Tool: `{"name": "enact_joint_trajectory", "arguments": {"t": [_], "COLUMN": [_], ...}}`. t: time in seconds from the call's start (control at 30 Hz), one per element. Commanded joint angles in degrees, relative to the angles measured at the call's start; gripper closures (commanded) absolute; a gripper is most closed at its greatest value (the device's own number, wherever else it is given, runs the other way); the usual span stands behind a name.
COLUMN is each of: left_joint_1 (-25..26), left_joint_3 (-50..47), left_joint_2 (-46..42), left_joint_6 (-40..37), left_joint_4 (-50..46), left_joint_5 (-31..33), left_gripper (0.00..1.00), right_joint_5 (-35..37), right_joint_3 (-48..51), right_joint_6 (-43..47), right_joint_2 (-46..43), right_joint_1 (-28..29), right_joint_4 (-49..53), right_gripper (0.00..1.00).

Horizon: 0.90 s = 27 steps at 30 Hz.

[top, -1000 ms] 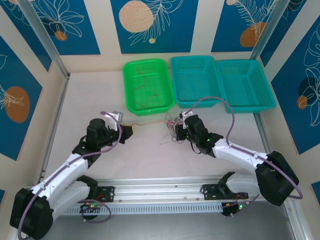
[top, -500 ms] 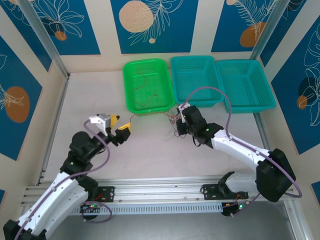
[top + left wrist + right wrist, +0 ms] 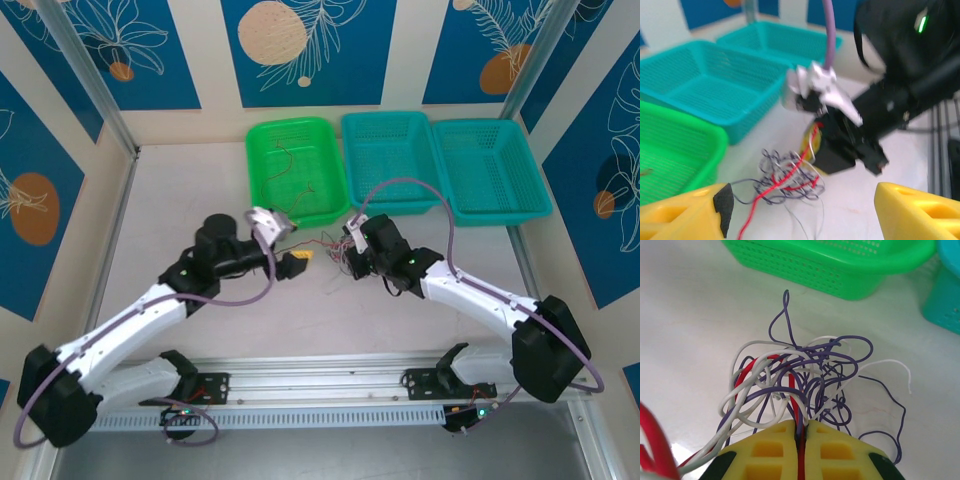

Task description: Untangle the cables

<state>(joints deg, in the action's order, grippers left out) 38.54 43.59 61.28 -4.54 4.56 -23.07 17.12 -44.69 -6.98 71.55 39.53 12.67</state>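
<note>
While the left end effector stands open, the right end effector pinches the cables.

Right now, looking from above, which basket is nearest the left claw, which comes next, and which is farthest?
1. Green basket: just beyond the left claw, leftmost in the row.
2. Middle teal basket: next along, to the green one's right.
3. Right-hand teal basket: at the far right end of the row.
</note>
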Motion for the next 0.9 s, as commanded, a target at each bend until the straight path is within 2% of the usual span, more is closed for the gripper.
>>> {"name": "enact_joint_trajectory", "arguments": {"t": [0.0,0.13,0.23,0.3,0.33,0.37,0.47,0.53,0.6,0.7,0.77,0.87], "left_joint_1": [1.09,1.1,1.34,1.35,1.44,1.45,1.47,1.64,1.75,1.76,1.78,1.74], "left_joint_3": [1.93,1.95,1.66,0.67,0.15,-0.42,-1.79,-2.33,-3.26,-4.24,-3.83,-3.16], "left_joint_2": [4.26,9.32,11.67,12.19,12.04,11.54,9.39,8.06,6.22,2.66,0.81,-1.18], "left_joint_6": [-11.0,-15.38,-14.39,-13.21,-12.52,-11.43,-7.43,-4.37,-1.77,0.58,0.94,1.08], "left_joint_4": [-4.34,-3.34,-0.67,2.16,3.48,5.0,8.96,11.43,13.59,14.25,11.68,6.76], "left_joint_5": [-1.61,-1.84,-1.91,-0.45,0.75,1.93,0.16,-1.56,-0.24,5.14,7.77,14.49], "left_gripper": [0.25,0.25,0.37,0.64,0.84,1.0,1.0,1.0,1.0,1.0,1.0,1.0], "right_joint_5": [-3.1,-4.52,-5.0,-4.55,-3.75,-2.43,1.89,3.28,7.76,16.71,18.28,18.1], "right_joint_3": [1.23,2.15,2.8,3.32,3.61,3.88,3.82,3.15,0.93,-3.41,-4.09,-2.02], "right_joint_6": [3.67,5.29,5.43,5.18,4.63,3.64,-1.75,-6.25,-11.84,-20.83,-23.99,-27.6], "right_joint_2": [-3.52,-6.04,-7.25,-7.56,-7.49,-7.01,-3.97,-0.01,5.96,14.43,17.44,16.75], "right_joint_1": [1.36,2.55,2.75,2.74,2.75,2.71,2.66,2.25,1.59,0.59,0.02,-1.21], "right_joint_4": [-1.14,-1.42,-2.11,-2.6,-3.09,-3.44,-3.99,-3.9,-0.88,7.38,9.53,8.53], "right_gripper": [1.0,1.0,1.0,0.99,0.97,0.94,0.81,0.79,0.8,0.8,0.84,0.9]}}
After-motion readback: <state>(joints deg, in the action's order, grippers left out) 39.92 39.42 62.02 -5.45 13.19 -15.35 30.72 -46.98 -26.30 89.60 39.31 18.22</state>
